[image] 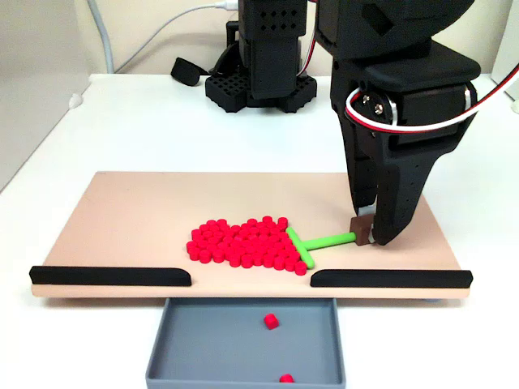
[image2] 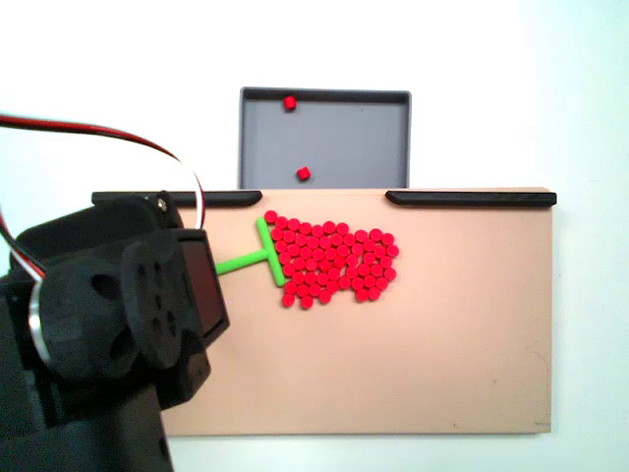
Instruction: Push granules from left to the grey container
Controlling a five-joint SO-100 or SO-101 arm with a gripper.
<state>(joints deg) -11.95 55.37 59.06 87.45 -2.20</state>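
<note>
A dense patch of red granules lies on the beige board. The bar of the green T-shaped pusher rests against one side of the patch. Its stem ends in a brown block, and my gripper stands upright and shut on that block. The grey container sits against the board's edge at the gap between the black strips. Two stray granules lie inside it. Seen from above, the arm's body covers the fingertips.
Two black strips edge the board on the container side, with a gap between them. The arm's base and a white cable are at the back of the white table.
</note>
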